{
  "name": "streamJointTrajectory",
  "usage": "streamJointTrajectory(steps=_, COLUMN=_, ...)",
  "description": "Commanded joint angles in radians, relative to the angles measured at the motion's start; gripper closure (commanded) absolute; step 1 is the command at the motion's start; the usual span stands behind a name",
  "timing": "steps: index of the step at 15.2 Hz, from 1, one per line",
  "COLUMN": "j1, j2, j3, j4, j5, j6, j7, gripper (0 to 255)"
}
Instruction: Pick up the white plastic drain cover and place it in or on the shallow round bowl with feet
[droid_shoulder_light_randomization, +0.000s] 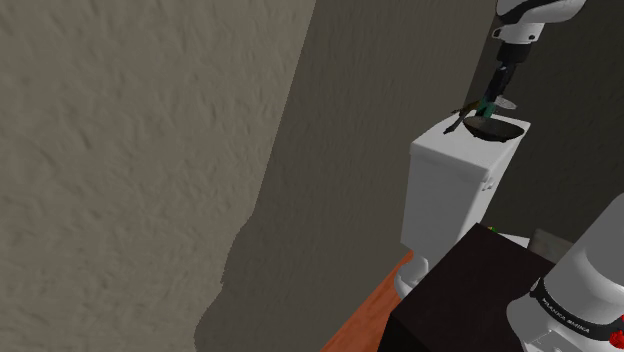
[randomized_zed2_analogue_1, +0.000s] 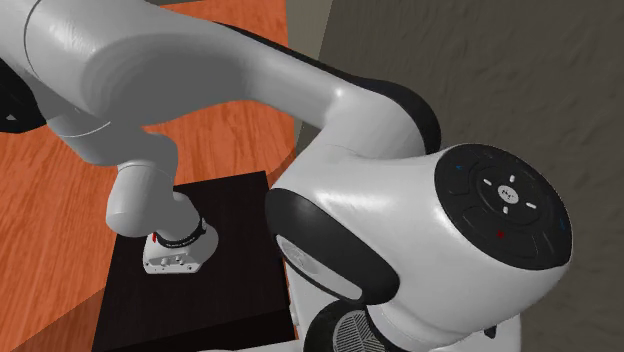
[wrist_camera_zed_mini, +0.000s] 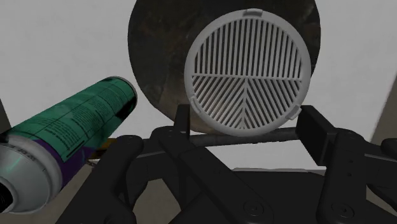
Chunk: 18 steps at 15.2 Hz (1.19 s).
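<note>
The gripper (wrist_camera_zed_mini: 248, 122) is clamping onto the drain cover (wrist_camera_zed_mini: 247, 67) right now, with 1 black finger pressing on each side of its white rim, so I'm calling the pick-up done. The slatted disc is hanging in the air, facing flat toward the wrist camera. Behind it the dark round bowl (wrist_camera_zed_mini: 159, 57) is spreading out, its rim showing past the cover on most sides.

From the shoulder view, the arm (droid_shoulder_light_randomization: 530, 15) is reaching down from above toward the top of the white toilet tank (droid_shoulder_light_randomization: 450, 175). The bowl is sitting on that tank, and the gripper is hovering just over it. A teal and purple spray can (wrist_camera_zed_mini: 70, 143) is crowding in just beside the bowl, close to the gripper.

I'm reading this as the carry finishing and the placing about to begin. 2 things are looking left to do: lowering the cover into the bowl, then opening the gripper. I'm not able to make out the bowl's feet from here, or whether the cover is touching the bowl yet.
</note>
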Motion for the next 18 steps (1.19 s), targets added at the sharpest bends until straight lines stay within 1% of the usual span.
streamJointTrajectory(steps=1, j1=-0.009, j2=0.042, j3=-0.014, j4=0.023, j5=0.029, j6=0.011, j7=-0.033, gripper=255)
streamJointTrajectory(steps=15, j1=-0.015, j2=0.077, j3=-0.017, j4=-0.138, j5=0.052, j6=0.199, j7=-0.048, gripper=255)
streamJointTrajectory(steps=18, j1=-0.015, j2=0.077, j3=-0.017, j4=-0.138, j5=0.052, j6=0.199, j7=-0.048, gripper=255)
